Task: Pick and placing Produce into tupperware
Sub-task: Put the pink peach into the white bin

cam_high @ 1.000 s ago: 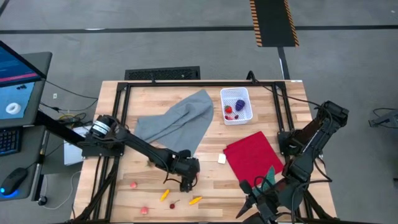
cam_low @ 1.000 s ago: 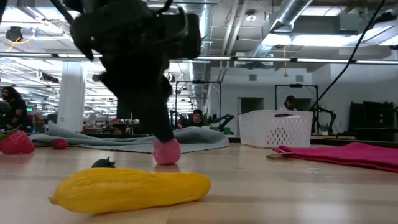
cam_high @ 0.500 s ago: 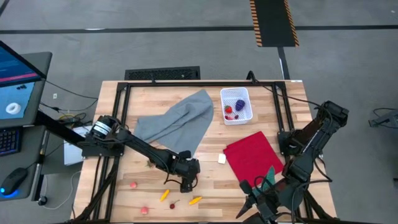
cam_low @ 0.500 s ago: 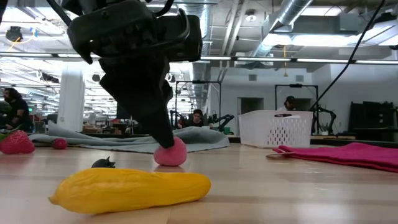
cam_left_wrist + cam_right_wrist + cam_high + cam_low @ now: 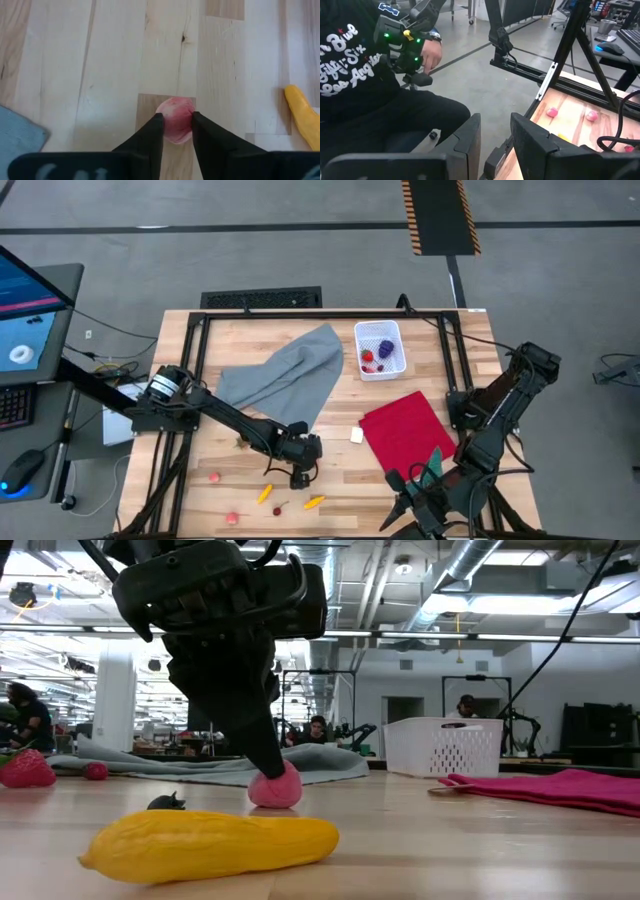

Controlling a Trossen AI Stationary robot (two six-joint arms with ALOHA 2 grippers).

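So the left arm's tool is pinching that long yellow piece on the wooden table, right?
Not quite. The left tool is closed on the small pink berry, not the yellow piece, which lies untouched beside it on the table. The left wrist view shows this.

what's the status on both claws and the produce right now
Left claw shut on pink berry on the table. Right claw open, parked off the table edge. Tupperware holds some produce; path looks clear.

Bright, even overhead light (soft shadows throughout).
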